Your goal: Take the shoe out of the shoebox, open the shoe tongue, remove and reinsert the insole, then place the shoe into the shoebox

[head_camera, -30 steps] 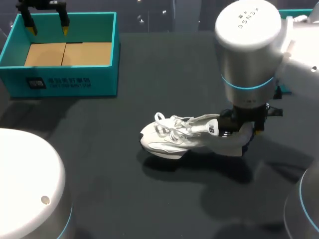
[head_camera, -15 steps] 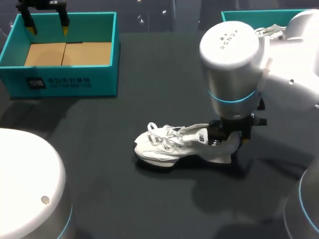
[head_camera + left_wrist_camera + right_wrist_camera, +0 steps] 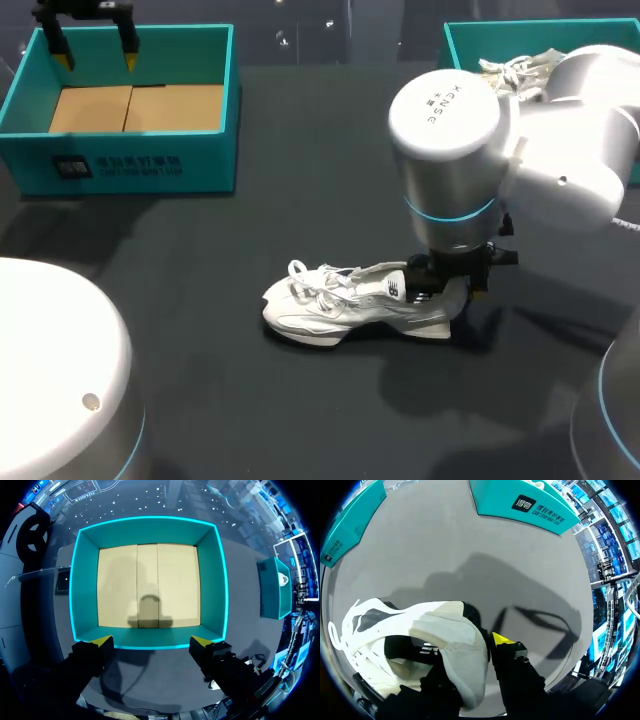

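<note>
My right jaws pinch the heel of the shoe (image 3: 345, 300), sole down in the middle of the surface. I should set it flat and steady before working the tongue. My left jaws hang wide over the empty shoebox (image 3: 130, 160).

Setting: robotics lab, bench test station. Evidence: two white industrial arms with cyan light rings, left arm (image 3: 55, 370) and right arm (image 3: 450, 140), over one matte black counter (image 3: 330, 130). Staged props: open teal shoebox (image 3: 130, 160) with cardboard floor, second teal shoebox (image 3: 470, 35), white shoe (image 3: 340, 305) on the counter
</note>
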`<state>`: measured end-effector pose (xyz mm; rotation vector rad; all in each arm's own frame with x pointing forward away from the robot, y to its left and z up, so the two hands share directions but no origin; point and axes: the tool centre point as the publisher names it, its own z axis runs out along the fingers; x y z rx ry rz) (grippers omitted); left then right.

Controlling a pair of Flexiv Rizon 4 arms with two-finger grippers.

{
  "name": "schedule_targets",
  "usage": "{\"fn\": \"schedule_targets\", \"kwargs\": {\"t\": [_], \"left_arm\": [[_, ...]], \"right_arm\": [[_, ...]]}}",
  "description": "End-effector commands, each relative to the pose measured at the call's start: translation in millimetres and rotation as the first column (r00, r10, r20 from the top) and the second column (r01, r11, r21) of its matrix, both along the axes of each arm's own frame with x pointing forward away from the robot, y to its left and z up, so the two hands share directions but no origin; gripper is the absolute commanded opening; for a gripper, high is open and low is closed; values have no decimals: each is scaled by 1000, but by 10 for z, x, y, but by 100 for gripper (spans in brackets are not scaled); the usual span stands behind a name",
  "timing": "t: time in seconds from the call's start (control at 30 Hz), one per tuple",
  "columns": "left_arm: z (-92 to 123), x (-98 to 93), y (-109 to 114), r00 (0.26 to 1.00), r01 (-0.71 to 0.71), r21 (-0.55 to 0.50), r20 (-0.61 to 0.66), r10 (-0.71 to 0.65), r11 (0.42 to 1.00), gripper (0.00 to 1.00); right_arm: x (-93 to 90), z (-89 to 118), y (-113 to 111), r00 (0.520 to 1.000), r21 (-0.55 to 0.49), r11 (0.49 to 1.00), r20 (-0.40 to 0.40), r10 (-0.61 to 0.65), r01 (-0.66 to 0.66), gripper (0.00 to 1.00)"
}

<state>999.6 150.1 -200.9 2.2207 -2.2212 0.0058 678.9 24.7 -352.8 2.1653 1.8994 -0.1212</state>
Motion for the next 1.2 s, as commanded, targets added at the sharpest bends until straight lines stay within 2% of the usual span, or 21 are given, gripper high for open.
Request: {"fn": "schedule_targets", "kwargs": {"t": [0.03,0.47,0.63,0.67,0.7,0.73,0.77,0.8,0.87,1.1,1.2], "left_arm": [[2,1,0,1000,0,1,-1,0,1000,100],[2,1,0,1000,0,1,-1,0,1000,100],[2,1,0,1000,0,1,-1,0,1000,100],[2,1,0,1000,0,1,-1,0,1000,100],[2,1,0,1000,0,1,-1,0,1000,100],[2,1,0,1000,0,1,-1,0,1000,100],[2,1,0,1000,0,1,-1,0,1000,100],[2,1,0,1000,0,1,-1,0,1000,100],[2,1,0,1000,0,1,-1,0,1000,100],[2,1,0,1000,0,1,-1,0,1000,100],[2,1,0,1000,0,1,-1,0,1000,100]], "right_arm": [[28,-75,19,1000,1,1000,-10,-5,5,0],[83,-248,25,998,-28,1000,-67,-11,9,0],[92,-292,15,997,-11,1000,-83,-8,7,0],[93,-294,15,996,-8,1000,-86,-6,6,21],[93,-294,14,996,-6,1000,-87,-6,5,31],[97,-286,11,996,-5,1000,-88,-5,5,45],[98,-266,4,996,1,1000,-89,-3,3,71],[99,-252,-2,996,7,1000,-89,-2,3,83],[101,-209,-20,996,13,1000,-90,-2,3,98],[101,-15,-87,994,33,999,-106,14,-11,100],[91,183,-142,994,80,996,-105,38,-29,100]]}}
